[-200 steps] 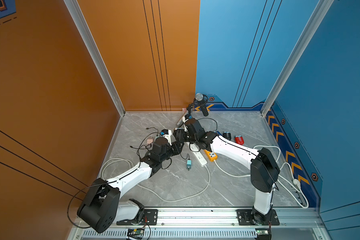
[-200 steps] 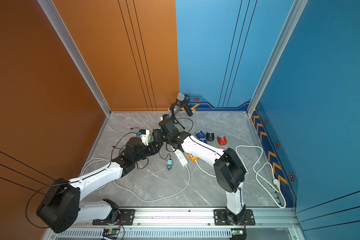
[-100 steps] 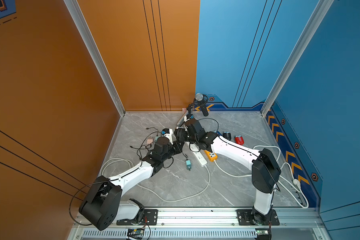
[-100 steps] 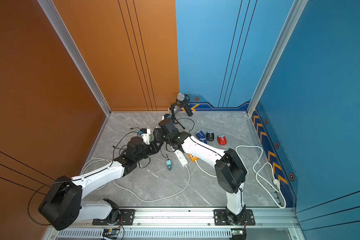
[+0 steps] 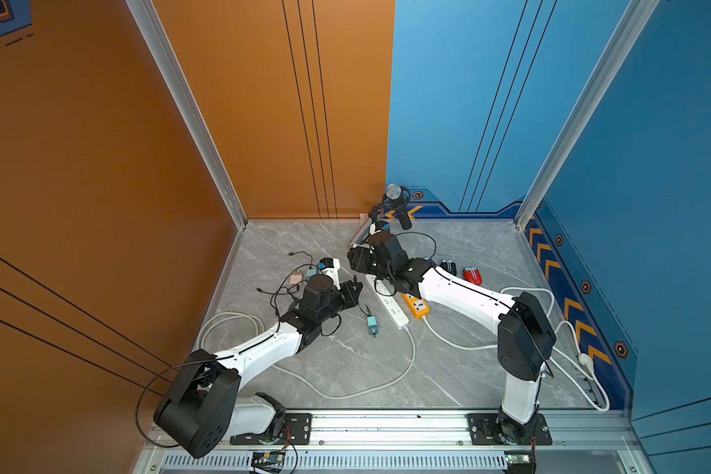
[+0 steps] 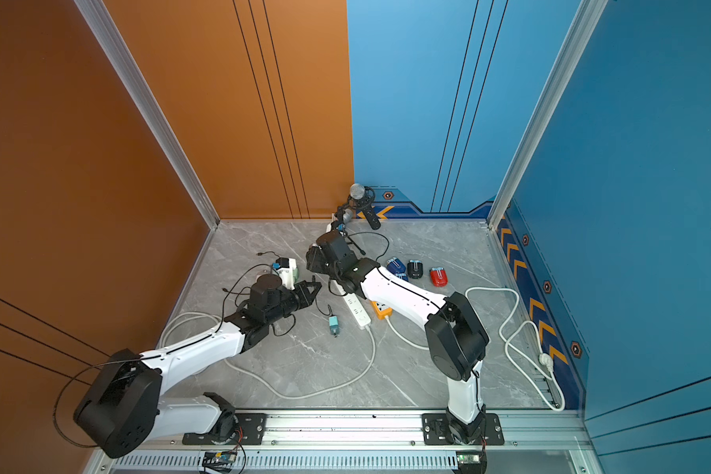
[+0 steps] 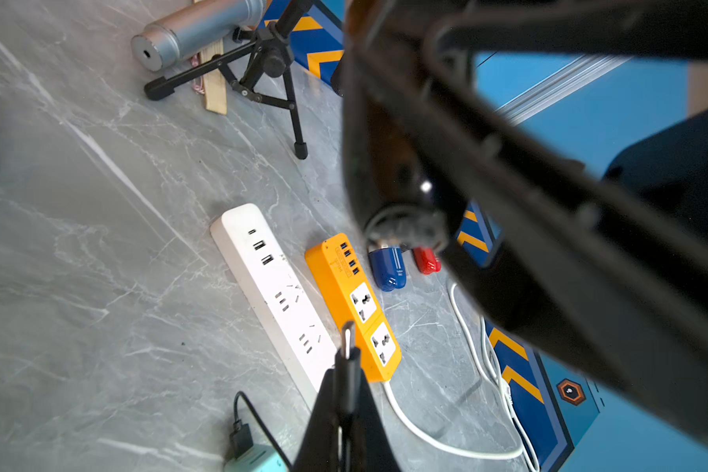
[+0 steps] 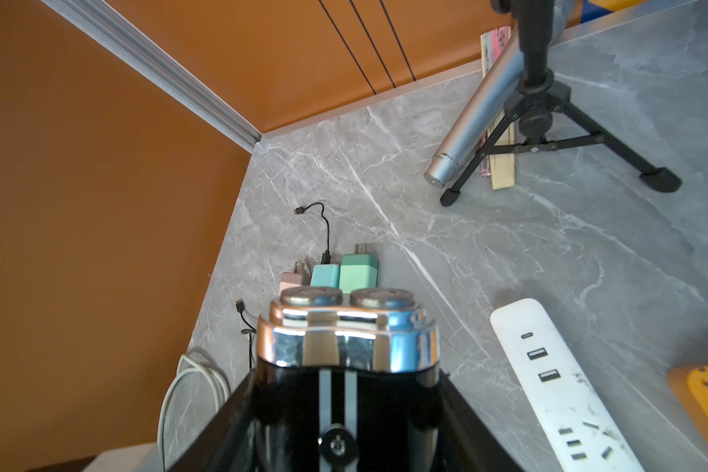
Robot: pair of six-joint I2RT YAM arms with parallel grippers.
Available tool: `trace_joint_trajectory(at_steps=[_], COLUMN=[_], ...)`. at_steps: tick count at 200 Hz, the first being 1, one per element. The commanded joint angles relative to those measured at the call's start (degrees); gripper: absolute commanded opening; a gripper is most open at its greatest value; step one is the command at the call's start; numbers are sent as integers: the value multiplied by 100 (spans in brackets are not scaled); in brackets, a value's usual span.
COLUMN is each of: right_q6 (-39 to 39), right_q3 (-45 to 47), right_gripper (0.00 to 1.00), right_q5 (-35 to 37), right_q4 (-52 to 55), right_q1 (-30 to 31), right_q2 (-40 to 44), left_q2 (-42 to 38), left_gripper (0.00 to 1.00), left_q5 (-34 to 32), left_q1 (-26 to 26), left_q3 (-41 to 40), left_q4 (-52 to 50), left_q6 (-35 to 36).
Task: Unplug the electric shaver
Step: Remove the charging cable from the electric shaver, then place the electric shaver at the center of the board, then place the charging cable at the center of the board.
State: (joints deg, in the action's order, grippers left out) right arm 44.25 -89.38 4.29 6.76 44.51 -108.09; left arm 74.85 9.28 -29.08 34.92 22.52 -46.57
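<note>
The electric shaver, a black body with a chrome twin-head top, sits between the fingers of my right gripper, which is shut on its body. In the left wrist view its underside hangs close by, with the round socket end showing. My left gripper is shut on a black plug whose metal pin sticks out past the fingertips. The plug is apart from the shaver. In both top views the left gripper sits just below the right gripper.
A white power strip and an orange one lie under the right arm. A microphone on a tripod and a silver tube stand at the back. Several chargers, a teal adapter and white cable loops lie around.
My left gripper's jaws have closed and the left arm has barely moved. The right arm has drawn the shaver a little away from my left gripper.
</note>
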Motion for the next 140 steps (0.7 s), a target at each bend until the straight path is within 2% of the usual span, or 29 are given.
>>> trace_joint_trajectory(at_steps=[1, 63, 104, 140], right_q6=[120, -279, -940, -1623], right_q3=[-141, -28, 40, 354], right_gripper=[36, 35, 36, 37], right_q5=[221, 221, 192, 409], right_q4=[-282, 66, 637, 1207], right_q1=[-83, -210, -242, -386], right_q2=[23, 163, 389, 814], left_q2=[-161, -24, 425, 563], left_gripper=[0, 0, 0, 0], left_q5=[84, -144, -272, -658], left_q1=[-70, -23, 15, 34], left_q3=[-112, -155, 286, 622], left_q4=[-81, -141, -1163, -2081], left_q6=[41, -9, 245, 499])
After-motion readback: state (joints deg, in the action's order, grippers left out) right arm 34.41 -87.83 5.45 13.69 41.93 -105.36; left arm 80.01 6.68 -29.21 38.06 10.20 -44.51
